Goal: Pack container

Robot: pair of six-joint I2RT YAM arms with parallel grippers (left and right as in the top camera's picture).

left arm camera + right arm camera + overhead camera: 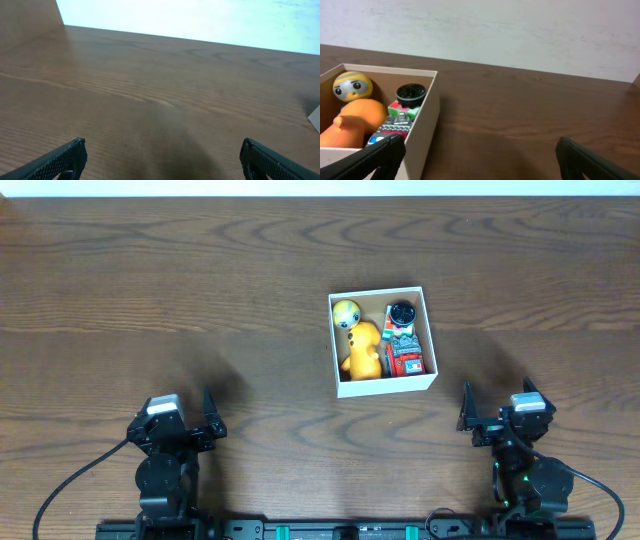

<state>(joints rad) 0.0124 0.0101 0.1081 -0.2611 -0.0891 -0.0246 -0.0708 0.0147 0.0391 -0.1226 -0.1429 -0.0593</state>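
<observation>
Both my grippers are spread wide and hold nothing. My left gripper [162,156] hangs well above the bare wood of the table [150,300], its 2 black fingers [60,159] far apart at the bottom corners of the left wrist view, with only wood grain between them. My right gripper [480,152] is open in the same way, and nothing lies between its fingers either. The container [390,387] sits upright on the table, a little right of the middle, well ahead of both grippers and nearer my right one. From my right wrist it lies ahead and to the left, and its white wall is apart from my left finger. It has 5 things inside. A yellow ball [346,312] with a face sits in the far left corner, and an orange toy [364,350] lies just in front of it, touching it. A black round piece [401,312] sits in the far right corner, with a pink and green cube and a grey and red toy just before it. All 5 lie within the walls.
</observation>
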